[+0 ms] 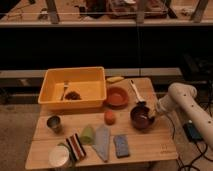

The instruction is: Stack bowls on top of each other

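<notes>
A deep dark maroon-brown bowl (pixel 140 118) stands on the wooden table (pixel 150 145) at the right. A shallower orange-red bowl (pixel 117 96) sits behind it to the left, next to the yellow tub. The two bowls are apart. My gripper (pixel 150 115) on the white arm (pixel 185 102) comes in from the right and is at the right rim of the maroon bowl, reaching into it.
A large yellow tub (pixel 75 87) with items inside stands at the back left. A small metal cup (pixel 54 123), an orange ball (pixel 110 116), a green item (pixel 88 134), a grey cloth (pixel 102 142), a blue sponge (pixel 121 145), a striped item (pixel 76 146), a banana (pixel 115 79) and a white spoon (pixel 136 91) lie on the table.
</notes>
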Motion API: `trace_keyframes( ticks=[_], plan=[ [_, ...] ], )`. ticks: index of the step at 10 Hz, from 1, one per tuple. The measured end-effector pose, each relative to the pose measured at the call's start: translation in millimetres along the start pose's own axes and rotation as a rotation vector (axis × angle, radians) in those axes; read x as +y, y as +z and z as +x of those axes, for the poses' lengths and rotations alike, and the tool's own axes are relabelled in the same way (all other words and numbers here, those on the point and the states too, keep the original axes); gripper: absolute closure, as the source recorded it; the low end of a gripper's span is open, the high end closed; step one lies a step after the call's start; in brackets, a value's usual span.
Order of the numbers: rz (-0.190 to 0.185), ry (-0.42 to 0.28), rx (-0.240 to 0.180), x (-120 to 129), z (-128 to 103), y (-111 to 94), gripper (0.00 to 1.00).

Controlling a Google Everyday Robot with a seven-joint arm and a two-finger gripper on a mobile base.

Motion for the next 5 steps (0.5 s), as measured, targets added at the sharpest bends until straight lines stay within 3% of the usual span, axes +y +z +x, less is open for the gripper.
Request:
trace_keyframes(
  ticks=[5],
  plan=[
    [0.031,0.002,-0.010,-4.8,-1.4,-5.2,0.91]
  ],
)
